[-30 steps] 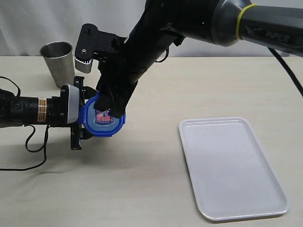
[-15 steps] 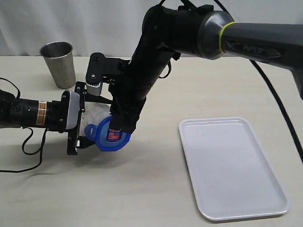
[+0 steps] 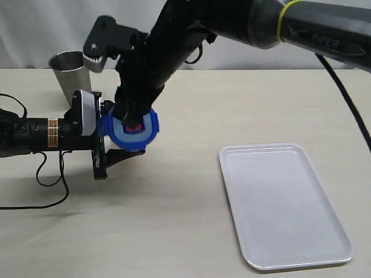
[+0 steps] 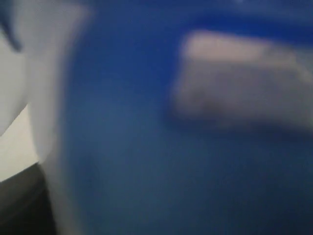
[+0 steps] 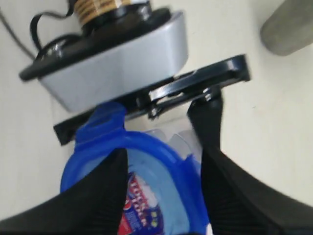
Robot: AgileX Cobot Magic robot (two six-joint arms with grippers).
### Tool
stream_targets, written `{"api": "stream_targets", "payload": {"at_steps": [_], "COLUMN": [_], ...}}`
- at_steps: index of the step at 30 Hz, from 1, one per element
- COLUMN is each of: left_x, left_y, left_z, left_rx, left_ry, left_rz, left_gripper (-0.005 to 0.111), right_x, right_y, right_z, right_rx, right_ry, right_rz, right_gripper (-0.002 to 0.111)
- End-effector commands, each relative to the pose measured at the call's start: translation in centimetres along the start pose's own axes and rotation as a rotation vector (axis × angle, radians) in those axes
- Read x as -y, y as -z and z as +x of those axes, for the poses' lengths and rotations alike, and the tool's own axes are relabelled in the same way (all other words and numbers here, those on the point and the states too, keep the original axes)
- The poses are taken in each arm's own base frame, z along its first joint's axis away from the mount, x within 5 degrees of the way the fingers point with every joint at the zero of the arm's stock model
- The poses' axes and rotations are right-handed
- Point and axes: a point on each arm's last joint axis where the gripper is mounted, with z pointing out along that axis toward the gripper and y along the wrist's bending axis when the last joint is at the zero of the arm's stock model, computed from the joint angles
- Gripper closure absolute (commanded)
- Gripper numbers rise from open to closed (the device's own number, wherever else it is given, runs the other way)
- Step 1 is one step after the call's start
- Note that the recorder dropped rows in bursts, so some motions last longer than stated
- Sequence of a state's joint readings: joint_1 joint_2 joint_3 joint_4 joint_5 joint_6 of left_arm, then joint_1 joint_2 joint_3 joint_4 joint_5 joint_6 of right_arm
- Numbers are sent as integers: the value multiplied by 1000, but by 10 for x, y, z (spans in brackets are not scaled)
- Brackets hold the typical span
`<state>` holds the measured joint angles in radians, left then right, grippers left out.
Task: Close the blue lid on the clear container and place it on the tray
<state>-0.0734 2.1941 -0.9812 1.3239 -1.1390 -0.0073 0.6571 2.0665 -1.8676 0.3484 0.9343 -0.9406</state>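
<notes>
The blue lid (image 3: 123, 138) hangs above the table at the left and faces out sideways. It fills the blurred left wrist view as the blue lid (image 4: 146, 171). My right gripper (image 3: 132, 119) reaches across from the upper right and is partly open at the lid. In the right wrist view its black fingers (image 5: 98, 196) flank the blue lid (image 5: 166, 196) and its sticker. My left gripper (image 3: 115, 134) lies level and holds the clear container (image 5: 168, 139) behind the lid. In the exterior view the lid hides the container. The white tray (image 3: 284, 243) lies flat at the right.
A grey steel cup (image 3: 69, 72) stands at the back left, just behind the left arm (image 3: 35, 133), and shows as the cup (image 5: 288, 24) in the right wrist view. A black cable (image 3: 35, 197) trails over the table at the left.
Half a second ago the lid and my right gripper sat lower. They have since risen and shifted slightly left, and the lid's face is more upright.
</notes>
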Motion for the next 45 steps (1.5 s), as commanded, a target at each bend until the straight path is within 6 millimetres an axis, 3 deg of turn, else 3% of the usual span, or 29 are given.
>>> {"api": "stream_targets", "payload": {"at_steps": [1,8,15,25,29,37,45], "left_x": [-10,-19,-22,-21,-21,-21,-21], "left_y": [1,2,3,2,2,2,2], "left_z": [-5,-5,-7,-7,-7,-7,-7], "left_rx": [31,57,115,109,107,106,102], "left_ry": [131,329,578,597,597,593,591], "left_rz": [-93,-190,-204,-196,-196,-196,-195], "left_gripper": [107,107,107,107,107,107,107], "right_x": [8,9,13,24,23,33,47], "right_y": [33,47,22,0,-7,-8,-27], "right_z": [-19,-16,-11,-22,-14,4,32], "right_rx": [110,82,79,139,44,-107,-195], "right_ry": [-148,-442,-556,-613,-589,-601,-660], "right_rz": [132,184,177,140,117,274,263], "right_gripper": [64,64,64,64,64,64,64]}}
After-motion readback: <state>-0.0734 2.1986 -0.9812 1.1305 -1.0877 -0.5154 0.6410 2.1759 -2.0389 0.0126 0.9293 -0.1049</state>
